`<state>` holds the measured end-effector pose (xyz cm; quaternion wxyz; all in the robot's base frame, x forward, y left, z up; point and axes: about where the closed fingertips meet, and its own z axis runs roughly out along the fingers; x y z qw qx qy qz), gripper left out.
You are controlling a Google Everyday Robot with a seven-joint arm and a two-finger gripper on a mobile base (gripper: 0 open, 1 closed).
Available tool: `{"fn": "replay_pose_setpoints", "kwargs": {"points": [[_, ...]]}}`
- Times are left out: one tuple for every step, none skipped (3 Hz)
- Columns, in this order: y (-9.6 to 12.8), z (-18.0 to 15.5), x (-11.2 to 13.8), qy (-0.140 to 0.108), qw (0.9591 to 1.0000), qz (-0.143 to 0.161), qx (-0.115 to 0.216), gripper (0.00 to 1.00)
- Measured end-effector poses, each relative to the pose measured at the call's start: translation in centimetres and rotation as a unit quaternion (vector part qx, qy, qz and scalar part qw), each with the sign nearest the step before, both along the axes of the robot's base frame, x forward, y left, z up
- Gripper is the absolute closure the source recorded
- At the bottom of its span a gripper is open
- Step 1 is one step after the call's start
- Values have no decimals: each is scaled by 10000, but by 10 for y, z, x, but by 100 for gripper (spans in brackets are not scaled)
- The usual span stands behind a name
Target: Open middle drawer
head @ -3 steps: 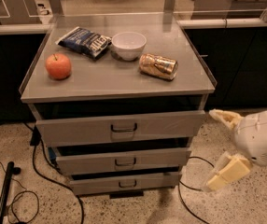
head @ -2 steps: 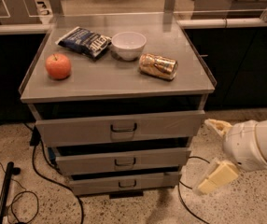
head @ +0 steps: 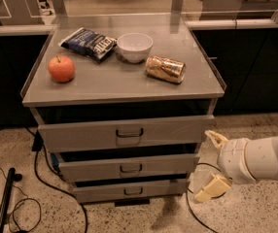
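Just right of the cabinet [head: 124, 81], the hand [head: 214, 164] hangs with fingers spread wide, gripping nothing, level with the middle drawer [head: 90, 170], well apart from its handle [head: 130, 168].

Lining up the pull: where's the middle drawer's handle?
Camera view: the handle sits centred on the middle drawer, between the top drawer and bottom drawer; the gripper hangs open right of it.

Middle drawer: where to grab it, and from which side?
Grip the small bail handle centred on the middle drawer, coming straight from the front: the panel is otherwise flat. The pincer is open, off to the drawer's right.
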<state>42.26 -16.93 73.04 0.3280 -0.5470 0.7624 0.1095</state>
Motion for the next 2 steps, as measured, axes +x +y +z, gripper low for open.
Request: {"fn": "replay_pose_setpoints", "kwargs": {"points": [[23, -25, 17, -157, 9989, 391, 196, 0], [24, -32, 18, -91, 9988, 442, 173, 0]]}}
